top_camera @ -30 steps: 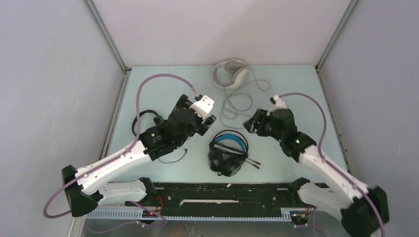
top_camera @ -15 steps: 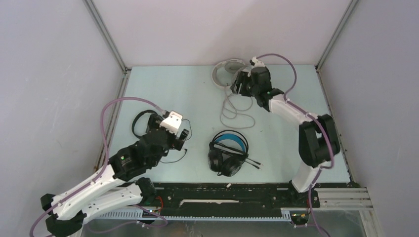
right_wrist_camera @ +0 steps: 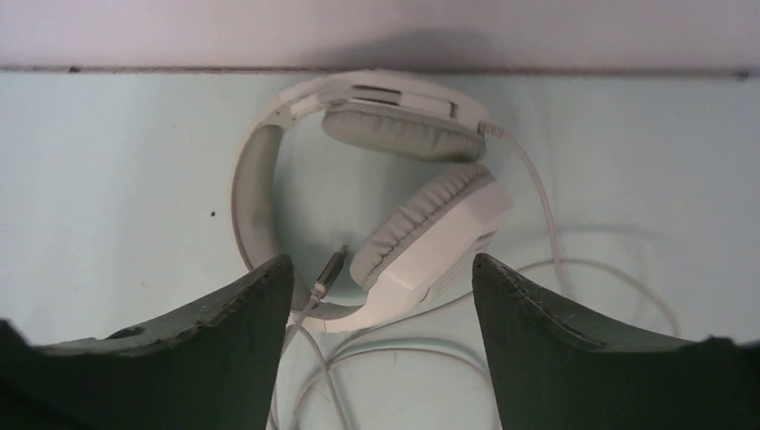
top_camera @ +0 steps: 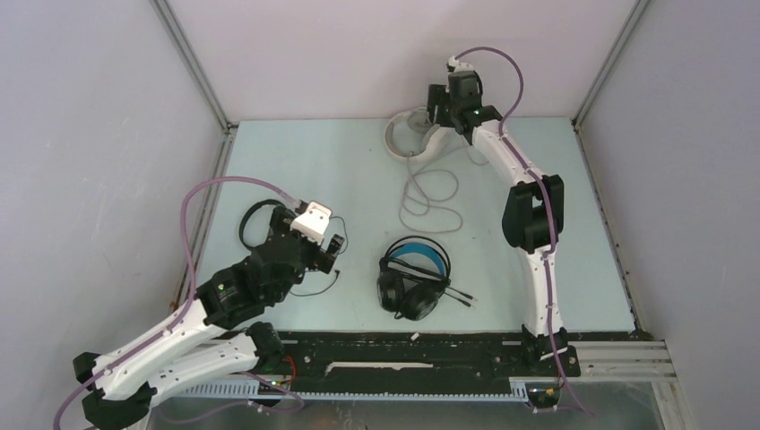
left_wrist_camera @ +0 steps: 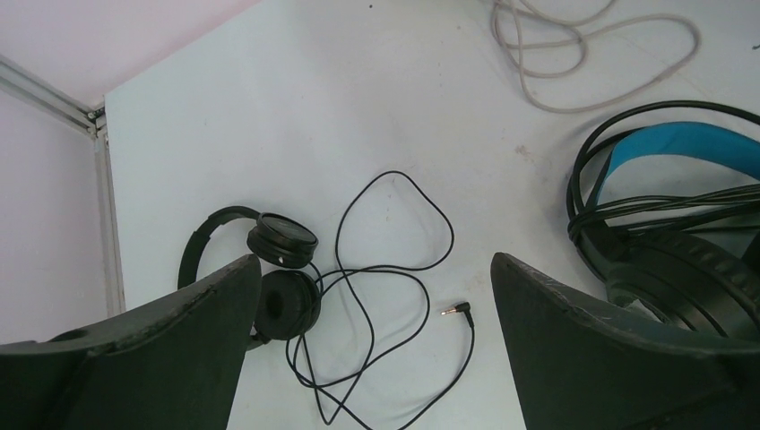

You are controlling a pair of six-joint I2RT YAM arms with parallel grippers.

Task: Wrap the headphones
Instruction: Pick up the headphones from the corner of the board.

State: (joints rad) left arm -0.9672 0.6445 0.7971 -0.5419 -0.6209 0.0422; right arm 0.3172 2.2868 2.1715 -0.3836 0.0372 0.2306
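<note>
The left hand (left_wrist_camera: 372, 296) hangs above the table (left_wrist_camera: 269, 116), its fingers (left_wrist_camera: 170, 358) spread wide. Between them, near the table's left edge, lies the small thin black pair (left_wrist_camera: 273, 269), its loose cord (left_wrist_camera: 392, 173) ending in a plug (left_wrist_camera: 457, 310). The blue-banded black pair (left_wrist_camera: 681, 269) lies nearer the middle of the table, below grey cord loops (left_wrist_camera: 556, 110).

Open table (top_camera: 305, 161) at far left; grey cord loops (top_camera: 430, 199) clutter the middle

Three corded headsets on the surface (top_camera: 314, 161): one white-grey pair (right_wrist_camera: 430, 242), one bulky black pair (top_camera: 412, 285), one small thin black pair (left_wrist_camera: 285, 303). Two arms: left arm (top_camera: 179, 322), right arm (top_camera: 529, 215).
</note>
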